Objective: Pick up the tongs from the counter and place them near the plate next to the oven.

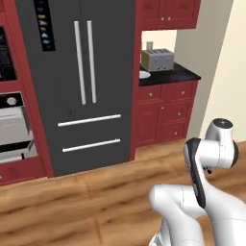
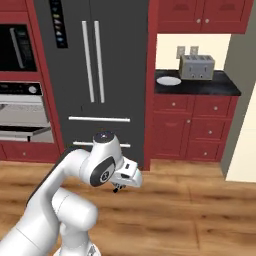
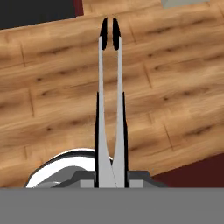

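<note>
Above the wooden floor (image 3: 175, 87), the closed claw (image 3: 111, 175) grips the tongs (image 3: 109, 109), their base hidden.

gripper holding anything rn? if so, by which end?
Yes: the gripper is shut on the tongs, gripped at the joined end. The two arms and their dark tips stick out away from the hand, over the wood floor.

Floor (image 2: 200, 210): warm brown wood planks, visible grain. Fridge (image 1: 81, 81): dark grey, French-door, two long vertical steel handles, two drawer bars below. Dark red cabinets (image 2: 192, 127) with small knobs to its right, upper cabinets (image 2: 200, 15) above. Built-in oven (image 2: 22, 112) at left, what looks like a microwave (image 2: 17, 47) above it. Cream wall (image 1: 230, 72) at far right.
</note>
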